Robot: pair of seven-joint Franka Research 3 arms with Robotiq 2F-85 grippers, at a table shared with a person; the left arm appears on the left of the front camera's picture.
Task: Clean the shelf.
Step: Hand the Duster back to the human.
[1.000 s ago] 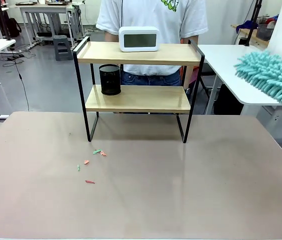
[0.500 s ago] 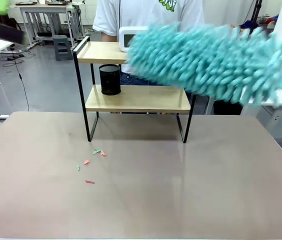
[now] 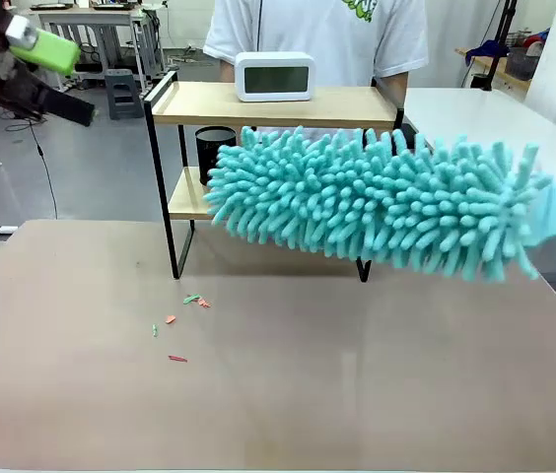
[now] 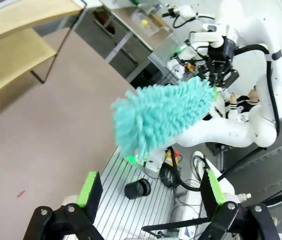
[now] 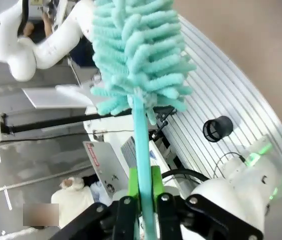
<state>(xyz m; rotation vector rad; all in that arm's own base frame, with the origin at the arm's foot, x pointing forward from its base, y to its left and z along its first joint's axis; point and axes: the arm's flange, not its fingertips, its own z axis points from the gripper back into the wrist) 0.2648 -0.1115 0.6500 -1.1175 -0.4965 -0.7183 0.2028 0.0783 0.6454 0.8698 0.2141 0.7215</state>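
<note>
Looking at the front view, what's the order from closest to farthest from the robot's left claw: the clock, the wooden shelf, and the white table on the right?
From the left gripper, raised at picture left:
1. shelf, its left end closest to the gripper.
2. clock, middle of the top board.
3. white table, far right, beyond the shelf.

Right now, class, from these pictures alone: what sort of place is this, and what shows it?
Most likely a robotics lab. A white robot arm holds a teal duster, a small shelf stands on the table like a test prop, and white work tables with loose floor cables lie behind.
</note>
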